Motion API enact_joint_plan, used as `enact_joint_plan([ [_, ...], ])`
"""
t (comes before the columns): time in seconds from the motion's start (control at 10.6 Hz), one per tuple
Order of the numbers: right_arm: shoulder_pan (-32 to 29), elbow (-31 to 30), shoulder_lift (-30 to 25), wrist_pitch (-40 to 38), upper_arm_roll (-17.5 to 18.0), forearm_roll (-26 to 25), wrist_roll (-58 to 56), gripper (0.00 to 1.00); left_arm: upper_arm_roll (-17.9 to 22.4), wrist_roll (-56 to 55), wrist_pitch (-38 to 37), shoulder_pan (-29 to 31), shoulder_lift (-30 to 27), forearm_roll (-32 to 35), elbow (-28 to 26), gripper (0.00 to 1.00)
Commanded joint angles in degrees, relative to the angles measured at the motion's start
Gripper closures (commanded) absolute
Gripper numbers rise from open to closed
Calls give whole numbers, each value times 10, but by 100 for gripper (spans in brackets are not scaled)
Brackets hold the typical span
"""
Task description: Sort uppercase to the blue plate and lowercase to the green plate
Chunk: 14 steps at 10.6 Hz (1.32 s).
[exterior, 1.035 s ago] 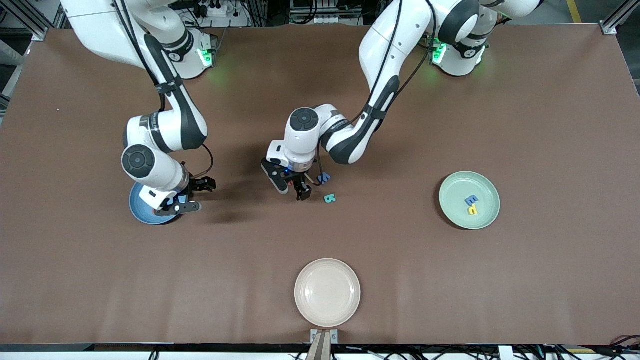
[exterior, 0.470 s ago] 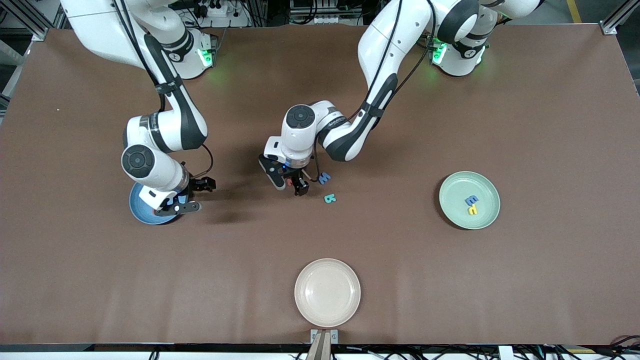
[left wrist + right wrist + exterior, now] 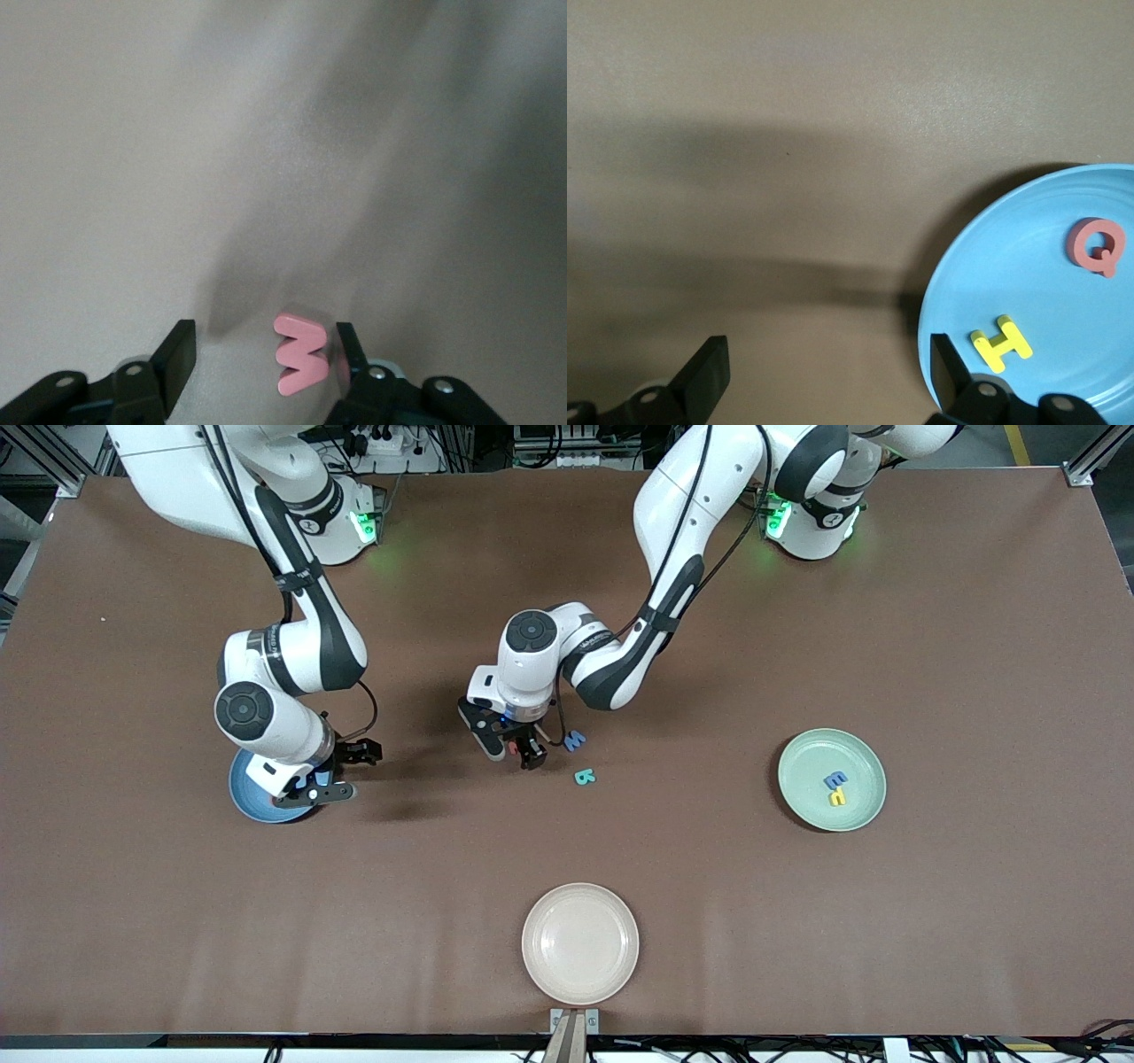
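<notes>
Left gripper (image 3: 511,750) is low at the table's middle, jaws partway apart around the small red w (image 3: 299,355), one finger (image 3: 348,352) close beside it, the other clear. Blue W (image 3: 576,740) and teal R (image 3: 584,777) lie just beside. Right gripper (image 3: 339,771) waits, jaws wide, over the blue plate (image 3: 1010,274) holding red Q (image 3: 1097,245) and yellow H (image 3: 1000,343). Green plate (image 3: 802,766), well apart, holds two letters.

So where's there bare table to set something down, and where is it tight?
Free: the wide strip between the cream plate and the loose letters, and the stretch from the teal letter to the green plate. Crowded: mid-table, where the left hand straddles the red w beside the blue W, and around the blue plate under the right hand.
</notes>
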Motion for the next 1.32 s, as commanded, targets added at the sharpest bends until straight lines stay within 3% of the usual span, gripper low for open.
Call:
enact_joint_plan([
  [0.0, -7, -5, -4, 4, 5, 0, -1, 0, 1, 13, -6, -2, -2, -9, -4, 33],
  [0.38, -7, -5, -4, 4, 5, -1, -2, 0, 1, 13, -6, -3, 0, -8, -4, 35],
  [0.47, -7, -5, -4, 4, 5, -1, -2, 0, 1, 14, -6, -3, 1, -6, -4, 42],
  [0.56, -7, -5, -4, 4, 5, -1, -2, 0, 1, 15, -6, -3, 1, -5, -5, 63],
  [0.66, -8, -5, -4, 4, 5, -1, -2, 0, 1, 13, -6, -3, 1, -6, -5, 90],
  [0.75, -7, -5, -3, 4, 5, -1, -2, 0, 1, 12, -6, -3, -1, -7, -5, 100],
  [0.94, -7, -5, -3, 4, 5, -1, -2, 0, 0, 11, -69, -1, -17, -13, -10, 100],
  [1.22, -2, -3, -3, 0, 6, 3, 10, 0, 13, 14, -257, 50, -114, -25, -11, 100],
])
